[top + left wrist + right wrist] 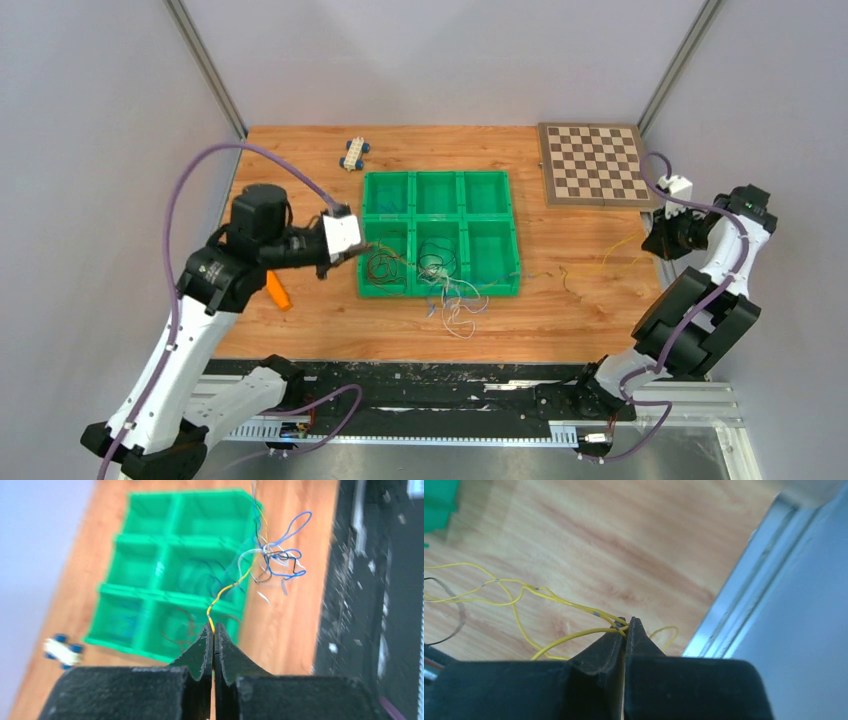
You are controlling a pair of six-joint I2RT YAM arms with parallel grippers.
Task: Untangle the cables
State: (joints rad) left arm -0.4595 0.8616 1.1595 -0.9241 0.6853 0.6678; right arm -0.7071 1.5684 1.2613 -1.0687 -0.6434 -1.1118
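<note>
The counter point(585, 320) is light wood with visible grain and a soft satin sheen. The compartment tray point(437, 174) is smooth, slightly glossy green plastic. The cables point(455, 300) are thin wires in smooth coloured insulation, and the yellow ones carry small dull grey patches. The left gripper point(214, 627) and right gripper point(627, 621) have fingers point(197, 655) of matt black, finely grainy material. The chessboard point(593, 164) looks like matt wood. The frame post point(724, 610) is brushed, pale metal.
</note>
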